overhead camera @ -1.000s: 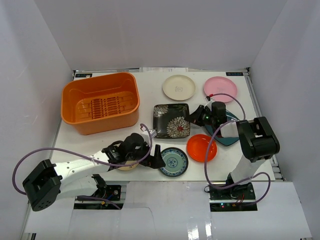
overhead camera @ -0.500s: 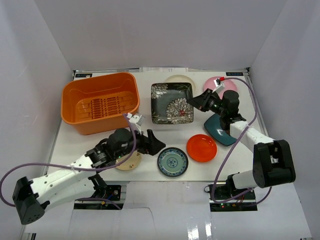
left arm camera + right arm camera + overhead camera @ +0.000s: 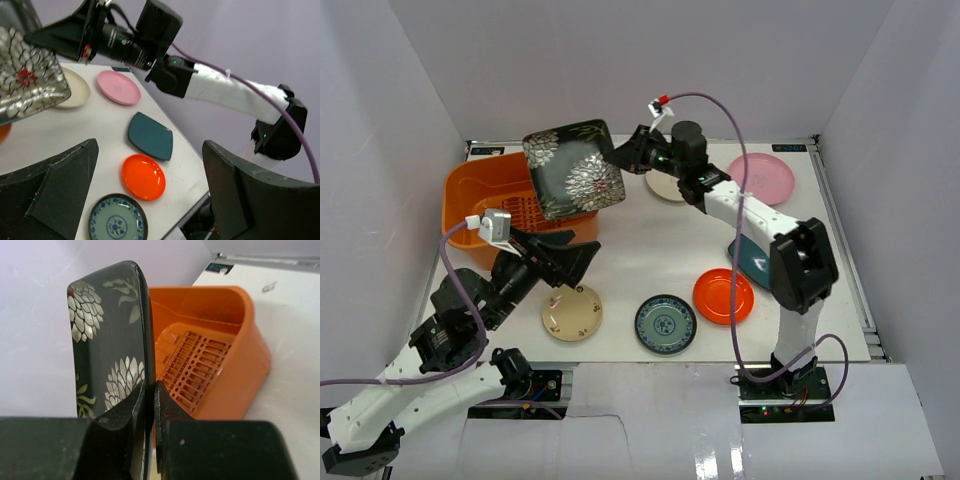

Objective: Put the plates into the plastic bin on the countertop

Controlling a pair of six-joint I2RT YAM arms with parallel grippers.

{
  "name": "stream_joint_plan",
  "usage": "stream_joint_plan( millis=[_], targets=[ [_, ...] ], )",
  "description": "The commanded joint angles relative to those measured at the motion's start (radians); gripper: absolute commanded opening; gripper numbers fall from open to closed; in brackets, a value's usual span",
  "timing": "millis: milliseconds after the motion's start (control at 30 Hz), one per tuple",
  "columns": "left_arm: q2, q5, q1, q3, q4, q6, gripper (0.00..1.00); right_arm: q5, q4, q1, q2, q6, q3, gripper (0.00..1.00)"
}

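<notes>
The right gripper (image 3: 620, 155) is pinching the black floral plate (image 3: 575, 170) by its rim, jaws pressed together on the thin edge. The dish is hanging clear of the countertop (image 3: 650, 250), above the plastic bin (image 3: 465, 195) at the far left corner. Gripping the rim is leaving the plate's body free to go down between the bin's walls. Being square, the plate has no real long axis. It is standing nearly on edge, patterned face tipping up towards the near edge, free edge pointing away from the jaws. Whether it is hanging wholly inside the bin's rim is hard to tell from above. The left gripper (image 3: 568, 252) is hovering spread wide and empty by the bin's front wall, near the beige plate (image 3: 572, 312). The blue-patterned plate (image 3: 666, 323) and red-orange plate (image 3: 723, 296) are lying towards the near edge.
</notes>
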Motion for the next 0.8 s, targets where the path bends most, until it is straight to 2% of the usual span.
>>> stream_joint_plan(
  millis=[0, 33, 133, 300, 400, 467, 500, 533, 567, 700, 767],
  targets=[
    [0.031, -0.124, -0.004, 0.044, -0.102, 0.056, 0.95, 0.038, 0.054, 0.059, 0.106, 0.065, 0.188, 0.08],
    [0.051, -0.187, -0.004, 0.064, -0.119, 0.067, 0.95, 0.028, 0.041, 0.067, 0.126, 0.065, 0.255, 0.08],
    [0.101, -0.319, -0.003, 0.081, -0.162, 0.079, 0.95, 0.031, 0.085, 0.079, 0.1, 0.074, 0.218, 0.08],
    [0.178, -0.313, -0.003, 0.127, -0.098, 0.101, 0.95, 0.045, 0.108, 0.053, -0.016, 0.056, 0.064, 0.08],
    [0.296, -0.257, 0.034, 0.213, -0.082, 0.135, 0.94, 0.016, 0.128, 0.028, -0.059, 0.072, 0.004, 0.08],
    [0.397, -0.117, 0.103, 0.306, -0.111, 0.118, 0.95, 0.01, 0.146, 0.004, -0.097, 0.099, -0.055, 0.08],
    [0.423, -0.049, 0.223, 0.328, -0.114, 0.104, 0.95, 0.004, 0.16, -0.004, -0.11, 0.105, -0.071, 0.08],
    [0.442, 0.025, 0.293, 0.343, -0.113, 0.086, 0.95, -0.008, 0.162, -0.021, -0.121, 0.109, -0.086, 0.08],
    [0.463, 0.172, 0.437, 0.358, -0.107, 0.048, 0.95, -0.015, 0.162, -0.028, -0.139, 0.118, -0.108, 0.08],
    [0.508, 0.455, 0.725, 0.359, -0.142, -0.017, 0.95, -0.062, 0.172, -0.074, -0.17, 0.151, -0.152, 0.08],
    [0.506, 0.603, 0.813, 0.324, -0.128, -0.043, 0.95, -0.084, 0.192, -0.101, -0.19, 0.165, -0.169, 0.08]
  ],
)
